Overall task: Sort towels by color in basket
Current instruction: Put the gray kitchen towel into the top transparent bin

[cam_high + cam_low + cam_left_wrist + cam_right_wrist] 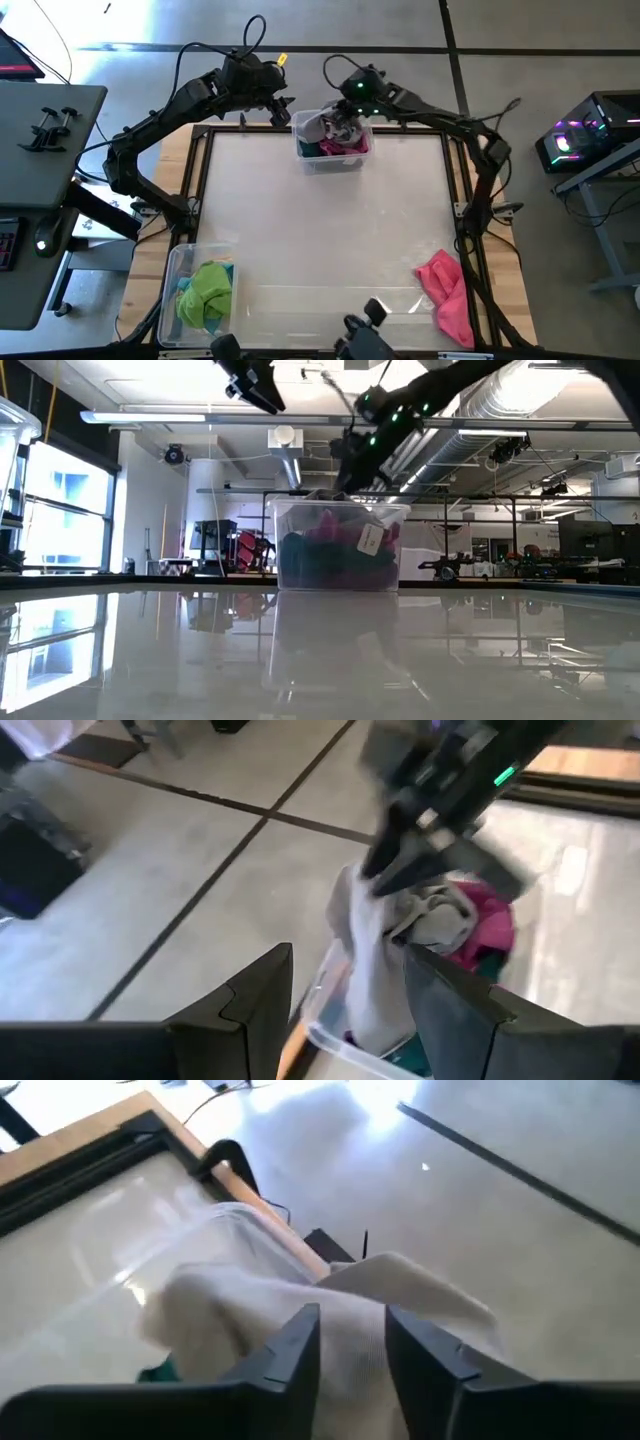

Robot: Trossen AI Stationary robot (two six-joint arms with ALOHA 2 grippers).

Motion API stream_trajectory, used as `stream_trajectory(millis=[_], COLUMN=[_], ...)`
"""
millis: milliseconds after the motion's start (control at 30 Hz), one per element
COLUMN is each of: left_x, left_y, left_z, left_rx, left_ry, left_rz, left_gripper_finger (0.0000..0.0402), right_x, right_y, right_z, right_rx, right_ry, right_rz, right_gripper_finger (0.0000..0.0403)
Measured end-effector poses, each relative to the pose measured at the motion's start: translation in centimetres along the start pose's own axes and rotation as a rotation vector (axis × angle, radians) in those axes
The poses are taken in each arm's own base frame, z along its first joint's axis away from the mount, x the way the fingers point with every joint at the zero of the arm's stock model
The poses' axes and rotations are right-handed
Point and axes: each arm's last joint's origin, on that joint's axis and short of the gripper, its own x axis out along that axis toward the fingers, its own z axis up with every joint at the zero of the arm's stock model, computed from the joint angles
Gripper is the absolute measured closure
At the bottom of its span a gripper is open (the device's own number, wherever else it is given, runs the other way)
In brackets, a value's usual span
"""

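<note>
The right fingers (400,870) pinch the grey towel (375,955), which hangs below them over the bin (330,160). The left fingers (345,995) stand part open just beside the towel.

Grey towel (318,126) draped over far-edge bin, magenta (352,145) and dark green (312,149) beneath it. Lime (207,285) on cyan (186,304) in near-left bin. Pink towel (446,294) crumpled, near-right corner.

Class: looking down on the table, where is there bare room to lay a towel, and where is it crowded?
Free: the table centre, between the far bin, the near-left bin and the pink towel. Crowded: the far bin, where both grippers, left and right, meet over the grey towel.
</note>
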Motion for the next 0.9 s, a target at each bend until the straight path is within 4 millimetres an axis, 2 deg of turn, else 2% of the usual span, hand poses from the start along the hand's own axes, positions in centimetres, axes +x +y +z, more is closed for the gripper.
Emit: stream_trajectory(millis=[133, 233, 367, 567, 733, 900], left_x=[0.0, 0.0, 0.0, 0.0, 0.0, -0.1], left_y=[-0.2, -0.3, -0.3, -0.3, -0.3, -0.3], left_z=[-0.1, -0.2, -0.5, -0.5, -0.6, -0.8], left_rx=[-0.008, -0.017, -0.014, -0.006, 0.026, 0.036], left_ry=[0.004, 0.021, 0.049, 0.051, 0.058, 0.081], left_rz=[-0.033, -0.039, -0.045, -0.046, -0.043, -0.047], left_gripper_finger=[0.0222, 0.0222, 0.0222, 0.0222, 0.0222, 0.0222], right_x=[2.3, 2.4, 2.4, 4.5, 4.9, 3.8], right_y=[0.1, 0.5, 0.9, 1.0, 1.0, 0.8], right_z=[-1.6, -2.9, -4.2, -5.8, -6.1, -4.6], right_rx=[0.046, 0.041, -0.054, -0.093, -0.094, -0.058], right_ry=[0.094, 0.217, 0.328, 0.4, 0.411, 0.382], right_rz=[0.039, 0.057, 0.023, 0.021, 0.011, 0.007], right_gripper_finger=[0.0329, 0.0347, 0.0372, 0.0399, 0.0396, 0.0355])
